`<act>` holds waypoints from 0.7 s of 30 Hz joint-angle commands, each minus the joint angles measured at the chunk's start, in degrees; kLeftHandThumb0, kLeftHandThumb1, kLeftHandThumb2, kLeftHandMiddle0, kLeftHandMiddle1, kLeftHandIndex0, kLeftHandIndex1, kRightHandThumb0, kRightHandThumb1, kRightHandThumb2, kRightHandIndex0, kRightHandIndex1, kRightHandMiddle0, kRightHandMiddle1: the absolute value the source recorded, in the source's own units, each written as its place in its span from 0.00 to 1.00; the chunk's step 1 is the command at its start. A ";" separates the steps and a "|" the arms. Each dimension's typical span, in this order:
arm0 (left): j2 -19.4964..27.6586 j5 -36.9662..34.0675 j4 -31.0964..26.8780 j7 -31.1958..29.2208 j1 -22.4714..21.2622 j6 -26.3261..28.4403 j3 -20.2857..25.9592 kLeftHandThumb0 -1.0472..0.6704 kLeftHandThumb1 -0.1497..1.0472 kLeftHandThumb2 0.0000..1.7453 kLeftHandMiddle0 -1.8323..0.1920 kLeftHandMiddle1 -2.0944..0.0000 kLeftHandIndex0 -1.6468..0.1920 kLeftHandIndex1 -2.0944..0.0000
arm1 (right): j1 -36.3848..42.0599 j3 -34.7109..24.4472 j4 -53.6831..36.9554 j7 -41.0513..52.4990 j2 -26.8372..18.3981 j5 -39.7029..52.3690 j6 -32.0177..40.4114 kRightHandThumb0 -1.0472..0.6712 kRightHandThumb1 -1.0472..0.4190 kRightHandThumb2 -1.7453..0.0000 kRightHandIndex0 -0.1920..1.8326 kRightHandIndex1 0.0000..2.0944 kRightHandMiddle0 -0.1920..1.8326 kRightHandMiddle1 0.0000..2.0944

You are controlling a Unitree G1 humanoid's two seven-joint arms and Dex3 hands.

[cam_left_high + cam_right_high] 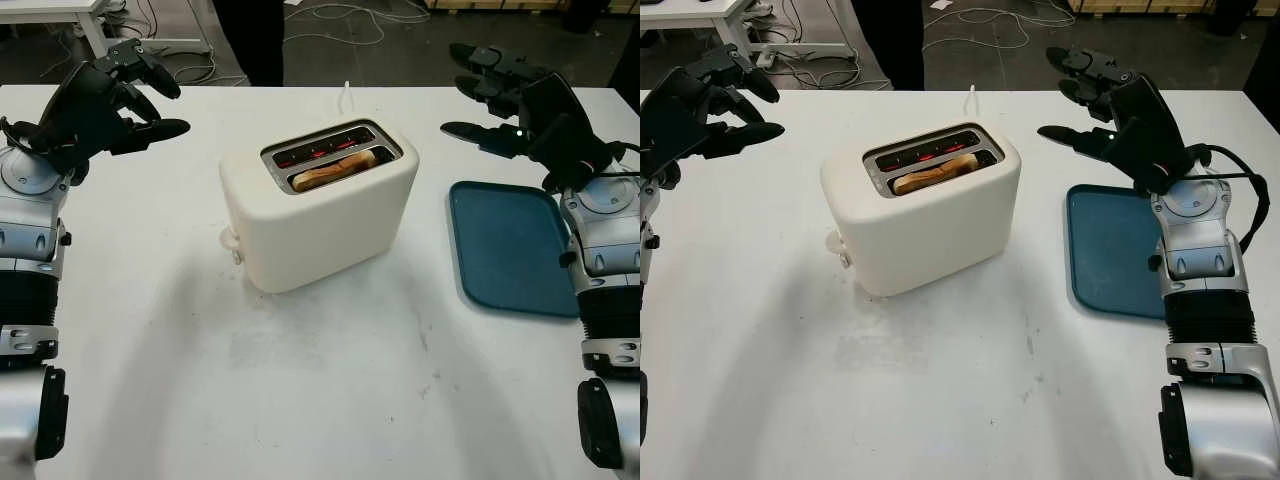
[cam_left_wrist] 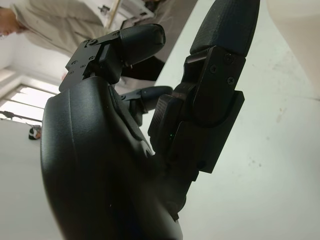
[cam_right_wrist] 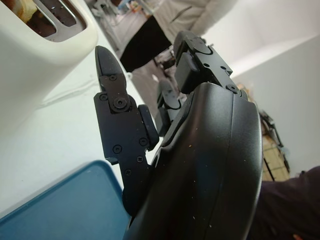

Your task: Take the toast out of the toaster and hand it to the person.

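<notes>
A: Toast (image 1: 335, 170), then — light, stiff at the crust, crumbly if pinched hard?

B: Probably so. Thin and brittle by the look; likely hot too, given the red glow in the empty slot behind. Sits low in the near slot of the cream toaster (image 1: 318, 205), even the top edge below the rim.

A: Where to take hold?

B: Along that top edge, near its middle, one finger on each broad face. Gentle pinch, straight lift, no twisting against the slot walls.

A: And the right hand (image 1: 1110, 110)?

B: Raised off the table, holding nothing, touching nothing. Toaster off to its inner side and a little nearer the robot; toast well apart from the fingertips. Blue tray (image 1: 508, 247) just below and behind the palm.

A: Left hand (image 1: 105, 95)?

B: Up as well, beyond the toaster's other side, well clear of it. Empty, touching nothing.

A: Anyone to receive?

B: Person (image 3: 165, 30) standing beyond the far edge of the white table (image 1: 330, 390), past the right hand's fingertips; light top and dark trousers seen from the right wrist.

A: Risk?

B: Fingers broad against a narrow slot; might scrape the metal rim or crack the slice if squeezed too hard.
</notes>
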 commanded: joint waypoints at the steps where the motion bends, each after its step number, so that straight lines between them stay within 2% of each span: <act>1: 0.11 -0.44 0.51 0.05 -0.07 -0.94 0.21 0.00 0.89 0.02 0.83 0.17 0.78 0.23 | 0.11 0.19 -0.20 -0.72 -0.30 -0.81 -0.87 0.38 0.10 1.00 0.29 0.01 0.30 0.00; 4: -0.09 -0.76 1.08 0.15 -0.11 -1.83 0.49 0.00 0.89 0.02 0.83 0.17 0.78 0.23 | 0.03 0.05 0.00 -0.49 -0.09 -0.75 -1.04 0.38 0.10 1.00 0.30 0.01 0.30 0.00; 10: -0.41 -1.90 -0.02 -0.34 0.14 -0.18 1.02 0.00 0.87 0.00 0.83 0.17 0.78 0.23 | 0.11 -0.14 -0.30 -0.37 0.28 -0.26 -0.15 0.41 0.11 1.00 0.28 0.00 0.29 0.00; 21: -0.21 -1.77 0.54 -0.03 0.14 -1.18 0.89 0.00 0.88 0.00 0.82 0.17 0.78 0.23 | 0.18 -0.02 0.08 -0.83 0.19 -0.88 -1.21 0.38 0.11 1.00 0.30 0.01 0.30 0.00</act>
